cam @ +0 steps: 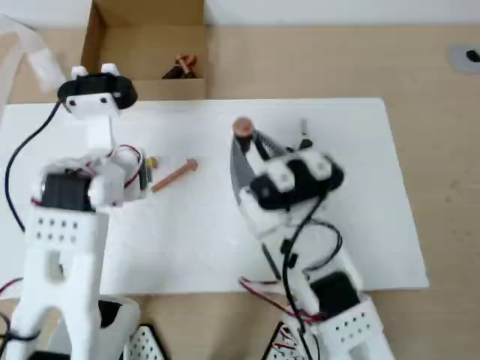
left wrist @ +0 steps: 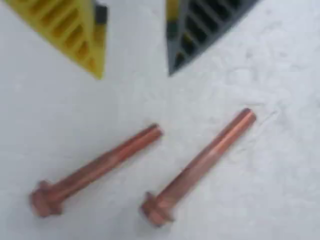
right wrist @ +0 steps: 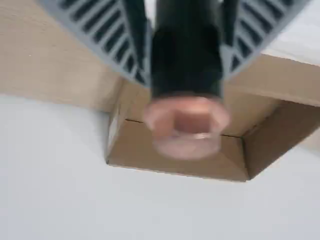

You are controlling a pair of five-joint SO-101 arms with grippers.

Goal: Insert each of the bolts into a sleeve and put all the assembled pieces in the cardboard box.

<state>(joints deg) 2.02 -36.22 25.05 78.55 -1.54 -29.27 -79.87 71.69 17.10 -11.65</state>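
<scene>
Fingers (right wrist: 115,40) of the right gripper (right wrist: 186,75) are clamped on a black sleeve (right wrist: 187,50) with a copper bolt head (right wrist: 186,125) poking out of its end. That's an assembled piece, held up off the white sheet (cam: 337,225) and pointing toward the cardboard box (cam: 94,37). The box sits at the far side of the worktop (cam: 435,150), just beyond the sheet, with two finished pieces (cam: 182,66) lying inside.

So the step in hand, by my read, is the drop-off. To do it well, carry the piece clear over the near wall before lowering. Keep the pinch firm so the bolt can't slide out of the sleeve. Let go only once it's well inside, a little away from the pieces already there. Tipping it head-down looks risky, as the bolt could slip free.

Over on the other side, the left gripper (left wrist: 134,74) hangs with its yellow and black fingers spread, nothing between them. Just beyond their tips lie two bare bolts, a first bolt (left wrist: 95,170) and a second bolt (left wrist: 200,167), side by side but apart on the sheet, heads at the same end. Both are not yet sleeved.

Writing? None I can read, on the box, the sleeve or the arms.
</scene>
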